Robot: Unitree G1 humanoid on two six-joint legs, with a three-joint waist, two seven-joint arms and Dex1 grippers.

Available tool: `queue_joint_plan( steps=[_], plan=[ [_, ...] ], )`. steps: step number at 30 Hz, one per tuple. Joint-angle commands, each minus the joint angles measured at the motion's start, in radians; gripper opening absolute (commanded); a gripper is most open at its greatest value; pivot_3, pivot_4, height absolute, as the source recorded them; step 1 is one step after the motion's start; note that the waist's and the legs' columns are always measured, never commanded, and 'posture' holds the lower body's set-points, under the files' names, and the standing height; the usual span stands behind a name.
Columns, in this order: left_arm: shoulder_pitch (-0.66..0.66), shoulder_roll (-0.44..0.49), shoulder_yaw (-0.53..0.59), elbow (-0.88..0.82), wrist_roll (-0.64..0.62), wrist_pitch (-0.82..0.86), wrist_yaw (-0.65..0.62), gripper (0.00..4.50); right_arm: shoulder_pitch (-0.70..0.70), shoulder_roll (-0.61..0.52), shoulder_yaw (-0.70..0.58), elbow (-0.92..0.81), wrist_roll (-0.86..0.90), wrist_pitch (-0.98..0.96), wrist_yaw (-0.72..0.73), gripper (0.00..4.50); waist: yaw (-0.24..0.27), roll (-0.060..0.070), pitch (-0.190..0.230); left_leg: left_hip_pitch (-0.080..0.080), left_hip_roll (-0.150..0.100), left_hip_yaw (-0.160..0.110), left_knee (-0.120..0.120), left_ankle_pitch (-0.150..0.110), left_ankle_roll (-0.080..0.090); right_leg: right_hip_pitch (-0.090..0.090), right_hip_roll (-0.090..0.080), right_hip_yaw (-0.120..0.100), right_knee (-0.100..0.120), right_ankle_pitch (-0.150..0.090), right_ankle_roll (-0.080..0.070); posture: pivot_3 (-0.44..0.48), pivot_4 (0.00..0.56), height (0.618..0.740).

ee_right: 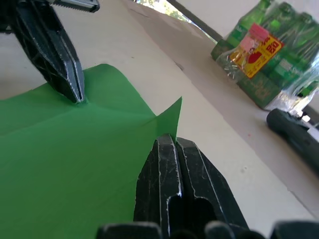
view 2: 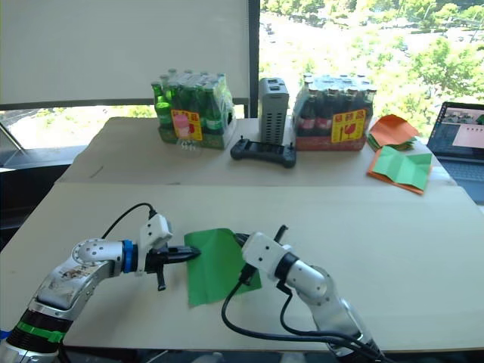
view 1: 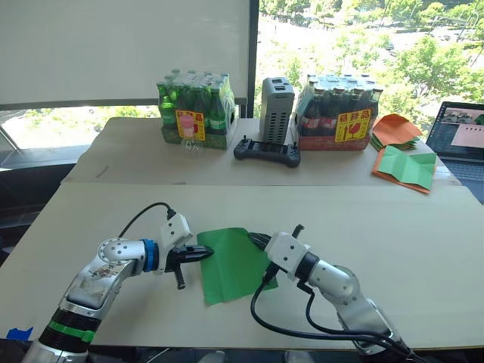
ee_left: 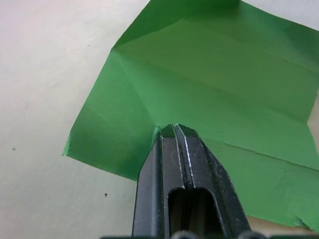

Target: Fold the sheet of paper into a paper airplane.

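Right wrist view: right gripper (ee_right: 175, 141) pinches the sheet of paper (ee_right: 60, 169).

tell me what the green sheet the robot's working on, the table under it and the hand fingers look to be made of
The sheet of paper: thin matte paper; it holds sharp crease lines and one corner lifts. The table: pale, dull surface with small specks, likely laminate or painted board; hard to tell. The left hand and right hand: fingers of black rigid plastic, slightly glossy, scuffed at the edges.

The sheet of paper (view 1: 234, 263) lies between left tool (view 1: 206, 252) and right tool (view 1: 253, 239).
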Motion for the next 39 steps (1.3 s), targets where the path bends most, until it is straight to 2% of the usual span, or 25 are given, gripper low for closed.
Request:
queue_joint_plan(
  steps=[1,7,13,30,39],
  plan=[
    [-0.031,0.012,0.005,0.009,0.001,-0.01,-0.016,0.0,-0.009,-0.048,0.04,0.008,-0.087,-0.129,0.012,0.03,0.0,0.0,0.0,0.0,0.0,0.0,0.0,0.0,0.0,0.0,0.0,0.0,0.0,0.0,0.0,0.0,0.15,0.675],
    [-0.102,-0.012,-0.031,0.049,0.028,-0.023,-0.021,0.0,-0.028,-0.081,0.088,0.07,-0.181,-0.188,0.036,0.03,0.001,0.0,0.0,-0.001,0.0,0.0,0.0,0.0,0.0,0.0,0.0,0.0,0.0,0.0,0.0,0.0,0.15,0.675],
    [-0.208,-0.082,-0.075,0.079,0.026,0.001,-0.019,0.0,-0.034,-0.071,0.091,0.089,-0.223,-0.176,0.048,0.03,0.002,-0.001,0.0,-0.003,0.0,0.0,0.002,0.0,0.0,-0.001,0.0,-0.001,0.0,0.0,0.0,0.0,0.15,0.675],
    [-0.279,-0.159,-0.171,0.2,0.155,-0.077,0.002,0.0,-0.015,-0.054,0.09,0.08,-0.248,-0.155,0.093,0.03,0.001,-0.001,0.0,-0.004,0.0,0.0,0.003,0.0,0.0,-0.001,0.0,0.0,0.001,0.0,0.0,0.0,0.15,0.675],
    [-0.256,-0.129,-0.23,0.25,0.25,-0.131,-0.017,0.0,-0.015,-0.039,0.089,0.08,-0.255,-0.14,0.094,0.03,0.0,-0.001,0.0,-0.004,0.0,0.0,0.003,0.0,0.0,-0.001,0.0,-0.001,0.001,0.0,0.0,0.0,0.15,0.675]
  ],
)
